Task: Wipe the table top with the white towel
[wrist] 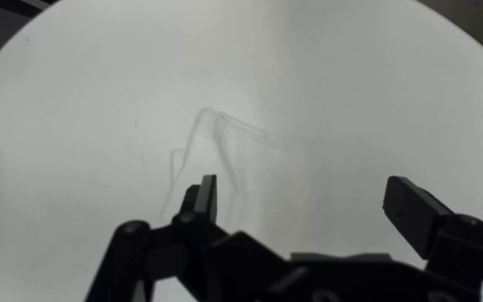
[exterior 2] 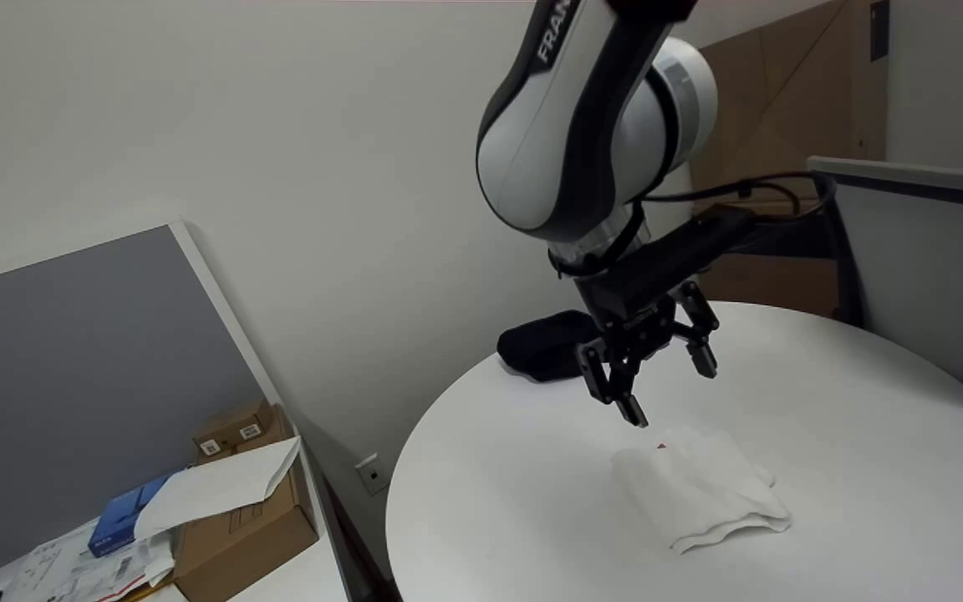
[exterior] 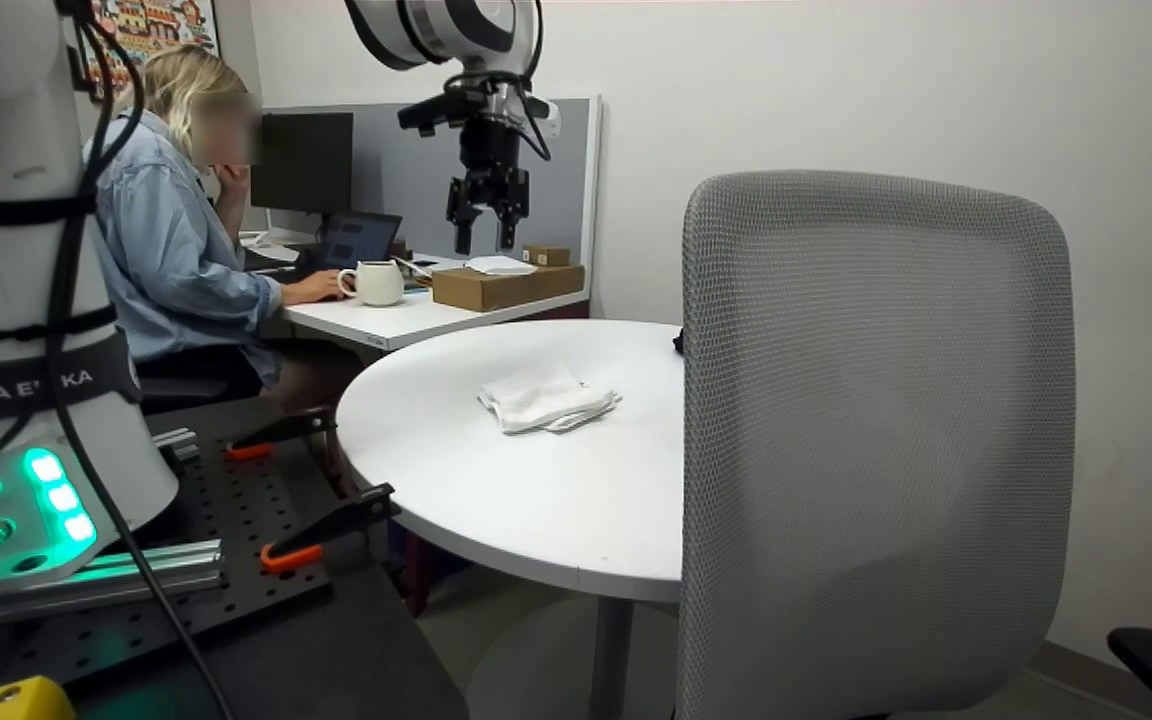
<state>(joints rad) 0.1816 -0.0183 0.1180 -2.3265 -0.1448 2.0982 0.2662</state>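
Gripper (exterior 2: pixel 669 395) hangs spread wide, pointing down, above the white towel (exterior 2: pixel 703 489).

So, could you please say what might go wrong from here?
The open gripper might grip unevenly: in the wrist view, the white towel sits off-centre of its opening. It looks folded, so only upper layers might lift. A wide wipe might knock the black object, near the edge, off the table.

Place: an office, also housing a robot arm (exterior 2: pixel 532 167)
Desk (exterior: pixel 406 320): monitor (exterior: pixel 301 160), laptop (exterior: pixel 361 240), pale mug (exterior: pixel 379 284), and a person (exterior: pixel 166 230) seated at it
Partition (exterior 2: pixel 89 376): grey panel standing along the desk
Boxes (exterior 2: pixel 247 528): brown cardboard, on the desk
Chair (exterior: pixel 876 420): grey mesh back, near the round white worktop (exterior: pixel 486 500)
Robot base (exterior: pixel 86 440): on a black perforated plate (exterior: pixel 246 490) with clamps (exterior: pixel 346 517)
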